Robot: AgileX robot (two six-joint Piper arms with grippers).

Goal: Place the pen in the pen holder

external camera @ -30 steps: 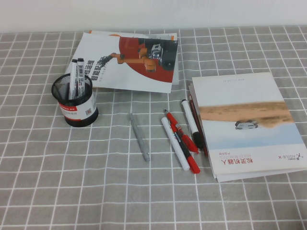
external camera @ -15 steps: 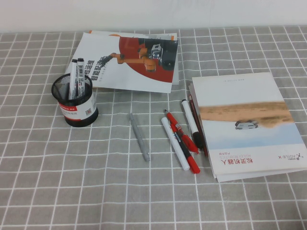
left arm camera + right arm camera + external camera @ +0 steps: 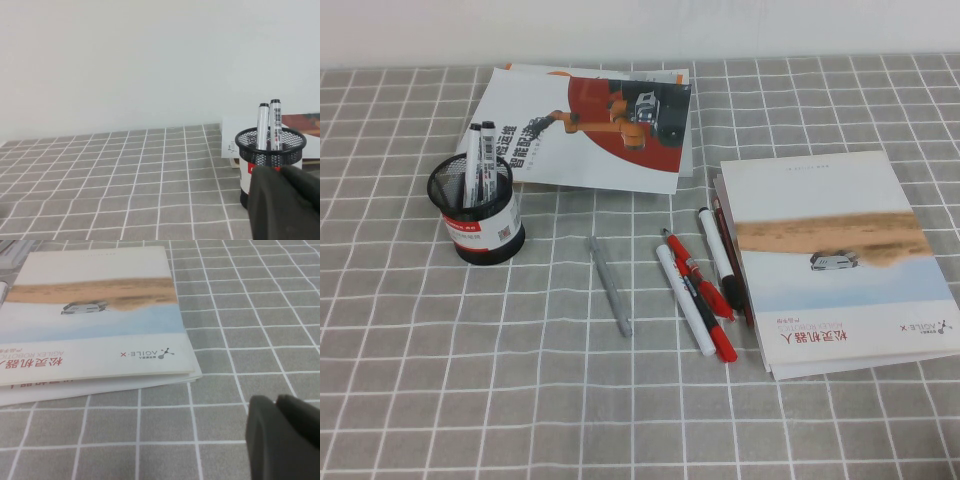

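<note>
The pen (image 3: 684, 299), a white marker with lettering and a small dark end, lies on the checked cloth among the other pens at the middle. The black mesh pen holder (image 3: 477, 215) stands at the left with two white markers (image 3: 478, 165) upright in it. Neither gripper shows in the high view. In the left wrist view my left gripper (image 3: 280, 170) is shut and empty, high over the table, well short of the pen holder (image 3: 270, 146). In the right wrist view my right gripper (image 3: 276, 399) is shut and empty over the cloth, near the corner of the booklet (image 3: 90, 315). The pen is hidden from both wrist views.
Two red pens (image 3: 705, 295) lie against the pen. A white marker with a black cap (image 3: 720, 258) lies beside the booklet (image 3: 835, 255). A slim grey pen (image 3: 610, 286) lies between the pens and the holder. A brochure (image 3: 590, 125) lies at the back.
</note>
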